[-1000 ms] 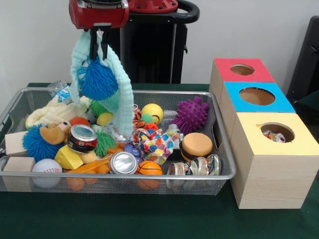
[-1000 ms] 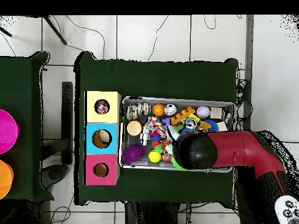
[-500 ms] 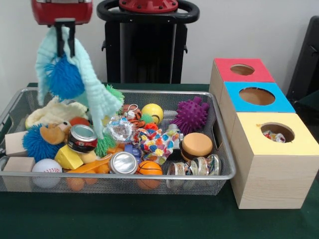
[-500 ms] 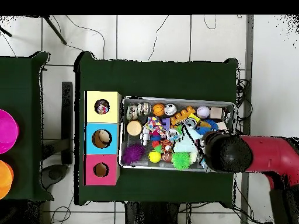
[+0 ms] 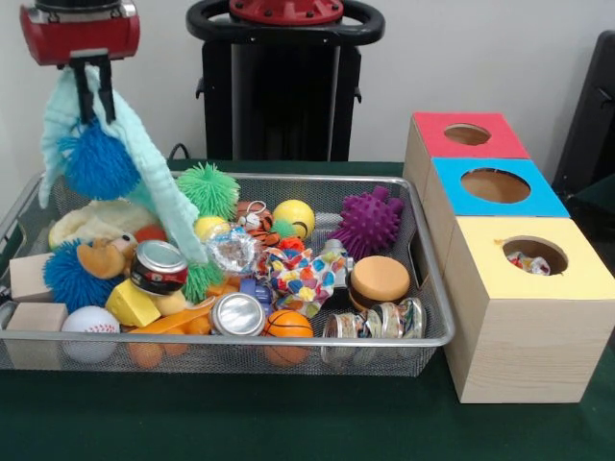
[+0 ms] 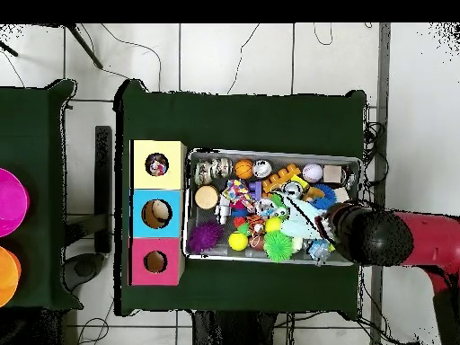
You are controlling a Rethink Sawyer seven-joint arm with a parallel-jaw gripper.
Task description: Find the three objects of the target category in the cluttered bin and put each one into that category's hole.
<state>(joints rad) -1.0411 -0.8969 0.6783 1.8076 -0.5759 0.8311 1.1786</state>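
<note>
Gripper up at the upper left, hauling clutter – not a target.

Your gripper [image 5: 93,88] is clamped on the mint-green cloth [image 5: 154,182] with a blue spiky ball [image 5: 96,161] caught in its folds, hanging above the left end of the bin [image 5: 423,338]. Looks like a clearing lift, to uncover what lay under it. Centre of the bin, one polka-dot cloth piece [image 5: 293,277] lies exposed between the silver can [image 5: 236,314] and the tan round block [image 5: 379,280] – that's your likely next pick. Right of frame, the yellow-topped box [image 5: 524,322] nearest the camera: its hole [image 5: 534,255] shows something dotted inside, probably one already posted. You can't place the third piece from either view.
</note>
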